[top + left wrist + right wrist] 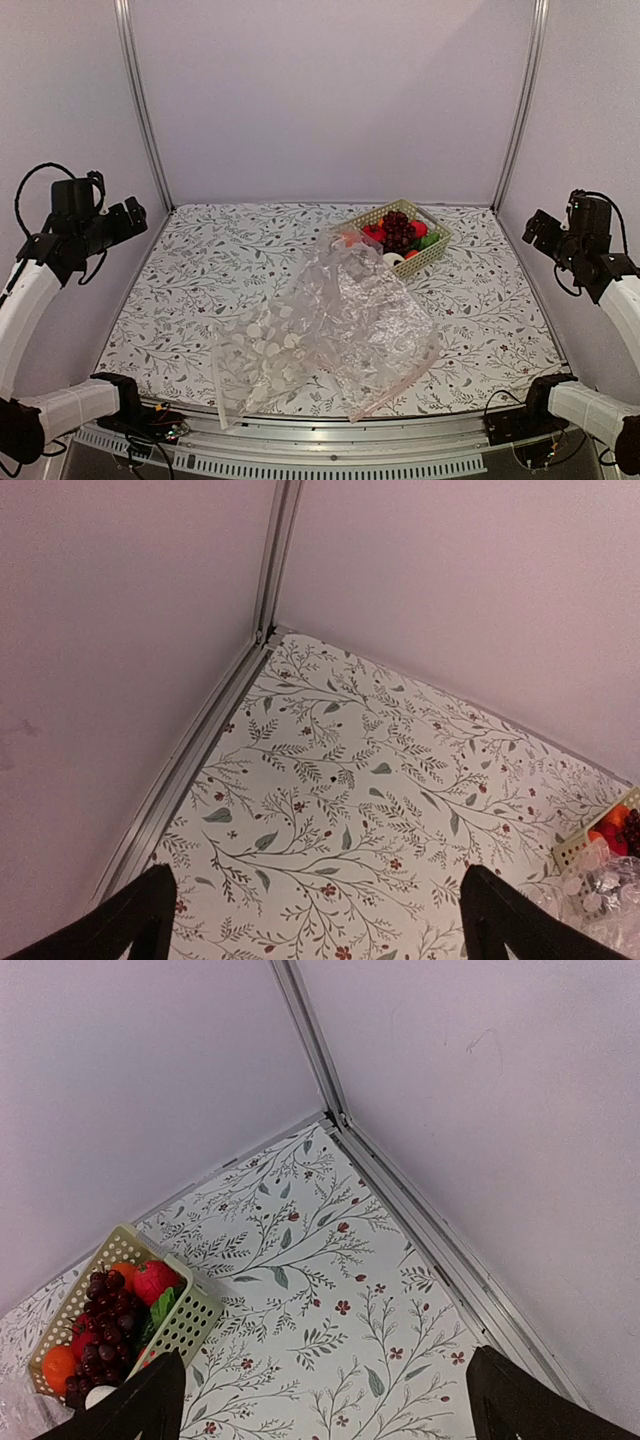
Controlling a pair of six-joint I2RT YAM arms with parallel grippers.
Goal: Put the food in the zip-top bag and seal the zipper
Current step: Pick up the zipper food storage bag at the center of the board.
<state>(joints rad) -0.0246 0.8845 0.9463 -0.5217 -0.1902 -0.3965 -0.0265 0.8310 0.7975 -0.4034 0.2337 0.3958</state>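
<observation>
The dark purple grapes [396,232] and a round red fruit [419,229] lie in a pale green basket [435,247] at the back right of the table. The right wrist view also shows the grapes [105,1320] and red fruit [152,1282]. The clear zip-top bag [268,350] with white dots lies crumpled at the front centre, reaching up to the basket. I cannot make out its zipper strip. My left gripper [135,215] is raised at the far left, open and empty [318,880]. My right gripper [535,228] is raised at the far right, open and empty [325,1363].
The basket also holds orange fruits [58,1365] and something green [160,1308]. More clear crumpled plastic [385,320] lies over the right of the dotted bag. Walls and metal frame posts [140,100] close in the table on three sides.
</observation>
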